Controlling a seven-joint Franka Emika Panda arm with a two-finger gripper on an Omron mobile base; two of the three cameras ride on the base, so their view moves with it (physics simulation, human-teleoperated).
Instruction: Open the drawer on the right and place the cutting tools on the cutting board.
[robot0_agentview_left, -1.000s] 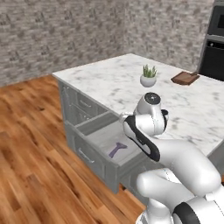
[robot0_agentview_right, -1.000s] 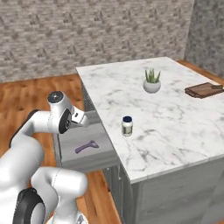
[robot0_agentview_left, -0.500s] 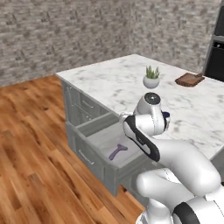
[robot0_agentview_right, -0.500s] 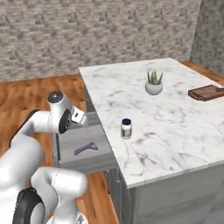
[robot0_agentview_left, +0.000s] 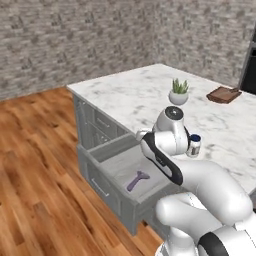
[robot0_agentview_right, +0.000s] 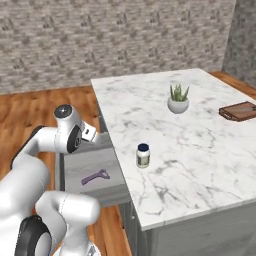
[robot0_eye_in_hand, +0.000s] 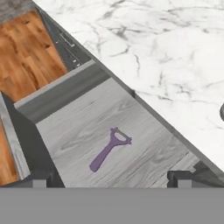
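The wide shallow grey-fronted island drawer (robot0_agentview_left: 116, 172) stands pulled out from the side of the white marble-topped island counter (robot0_agentview_right: 200, 145), its pale grey floor exposed. On that floor lies the purple peeler with a Y-shaped head (robot0_eye_in_hand: 110, 148), flat and alone, roughly at the middle of the drawer (also visible in the left base view (robot0_agentview_left: 136, 180) and the right base view (robot0_agentview_right: 95, 176)). No knife can be made out in the visible part of the drawer.

The white arm's two-finger gripper (robot0_eye_in_hand: 113, 177) hangs above the open drawer, looking down into it. Its dark fingertips (robot0_eye_in_hand: 41, 177) sit far apart at the bottom of the hand view, jaws spread wide, with nothing between them; the peeler lies below and apart from them, untouched.

The small rectangular reddish-brown wooden cutting board (robot0_agentview_right: 240, 111) rests near the far right edge of the counter top, well apart from the drawer (robot0_agentview_left: 223, 94); a knife lies on it.

Also on the counter: a small green plant in a round white pot (robot0_agentview_right: 178, 100) toward the middle, and a small pale jar with a dark lid (robot0_agentview_right: 143, 155) near the counter edge just beside the drawer. Brown wooden plank flooring (robot0_agentview_left: 35, 180) surrounds the island.
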